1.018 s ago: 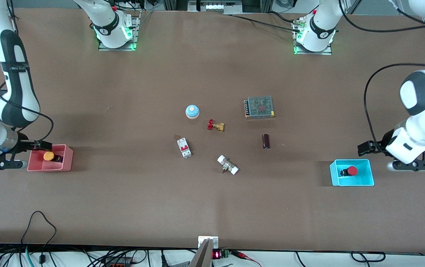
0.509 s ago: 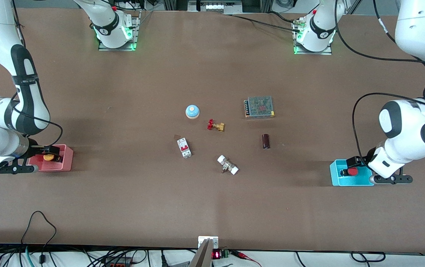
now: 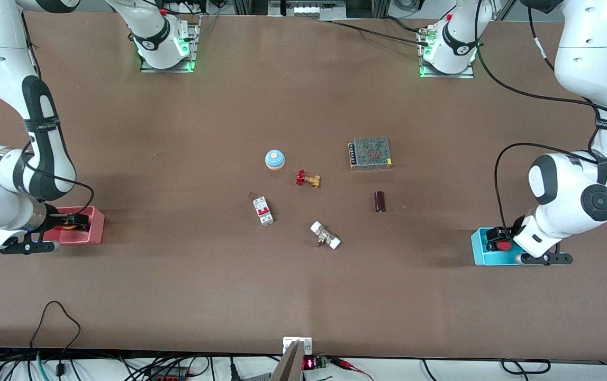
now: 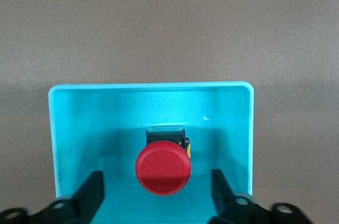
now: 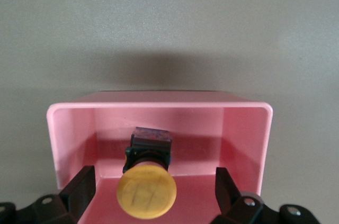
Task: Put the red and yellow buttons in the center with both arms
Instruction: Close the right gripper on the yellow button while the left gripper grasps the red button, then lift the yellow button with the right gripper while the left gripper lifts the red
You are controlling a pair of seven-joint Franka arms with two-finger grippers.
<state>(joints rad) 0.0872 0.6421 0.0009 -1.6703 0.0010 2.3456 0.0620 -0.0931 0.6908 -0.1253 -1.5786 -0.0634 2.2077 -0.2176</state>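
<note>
The red button (image 4: 163,170) lies on its side in the cyan bin (image 4: 148,87) at the left arm's end of the table. My left gripper (image 4: 157,197) is open and low in the bin, one finger on each side of the red cap, not touching it. In the front view the left gripper (image 3: 496,239) covers most of the cyan bin (image 3: 479,250). The orange-yellow button (image 5: 146,193) lies in the pink bin (image 5: 159,105) at the right arm's end. My right gripper (image 5: 153,195) is open astride its cap; in the front view the right gripper (image 3: 73,221) is over the pink bin (image 3: 96,228).
In the table's middle lie a light-blue dome (image 3: 275,159), a brass valve with red handwheel (image 3: 307,179), a white circuit breaker (image 3: 263,210), a white-capped fitting (image 3: 325,235), a dark cylinder (image 3: 380,201) and a meshed power supply (image 3: 370,152).
Both arms came down from above their bins. Each open gripper now sits over its bin and around its button. The buttons have not moved.
</note>
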